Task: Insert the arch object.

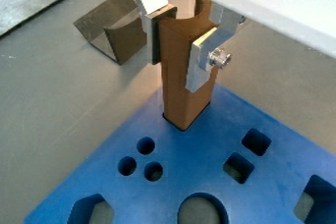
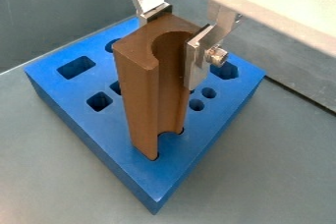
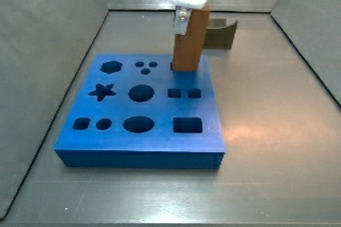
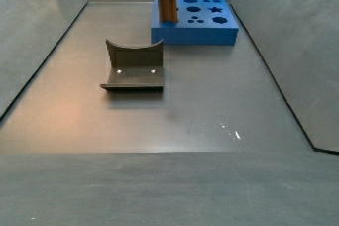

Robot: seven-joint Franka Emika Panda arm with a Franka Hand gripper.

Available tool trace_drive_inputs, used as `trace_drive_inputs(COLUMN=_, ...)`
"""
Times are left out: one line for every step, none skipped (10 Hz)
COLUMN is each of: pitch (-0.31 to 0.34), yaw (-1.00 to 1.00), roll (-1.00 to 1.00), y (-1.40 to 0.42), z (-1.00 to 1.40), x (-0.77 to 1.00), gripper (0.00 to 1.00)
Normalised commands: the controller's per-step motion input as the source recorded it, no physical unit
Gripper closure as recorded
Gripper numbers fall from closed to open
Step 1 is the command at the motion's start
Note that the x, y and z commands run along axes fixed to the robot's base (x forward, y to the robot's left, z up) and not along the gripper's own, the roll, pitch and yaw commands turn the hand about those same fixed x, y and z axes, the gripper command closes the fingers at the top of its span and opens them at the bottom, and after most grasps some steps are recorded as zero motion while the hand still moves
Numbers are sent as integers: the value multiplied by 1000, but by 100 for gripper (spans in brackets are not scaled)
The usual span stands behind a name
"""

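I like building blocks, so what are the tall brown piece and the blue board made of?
The arch object, gripped upright by the end effector over the blue board, looks like matte wood or wood-coloured plastic; no grain shows. The board looks like smooth, uniform plastic, possibly foam.

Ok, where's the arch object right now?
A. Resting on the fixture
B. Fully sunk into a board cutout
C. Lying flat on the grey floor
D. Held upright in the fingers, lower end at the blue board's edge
D. The arch object stands upright, clamped between the gripper fingers, its lower end at the edge of the blue board; the fixture sits apart on the floor.
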Motion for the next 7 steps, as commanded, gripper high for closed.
trace_drive_inputs(pitch=-26, yaw=0, roll=0, y=0, z=-191, x=0, gripper=100)
trace_drive_inputs(pitch=-54, yaw=11, roll=6, y=-14, z=-200, x=-49, gripper=100)
trace_drive_inputs(pitch=-81, yaw=14, roll=21, y=-23, z=-240, x=-77, gripper=100)
trace_drive_inputs(pitch=-74, yaw=0, roll=0, y=-14, z=-266, x=-11, gripper=100)
trace_drive_inputs(pitch=-30, yaw=0, roll=7, y=0, z=-251, x=0, gripper=100)
trace_drive_inputs(pitch=-36, yaw=0, roll=-93, y=0, z=-146, x=0, gripper=100)
trace_drive_inputs(pitch=0, yaw=-46, roll=-180, y=146, z=-51, x=0, gripper=100)
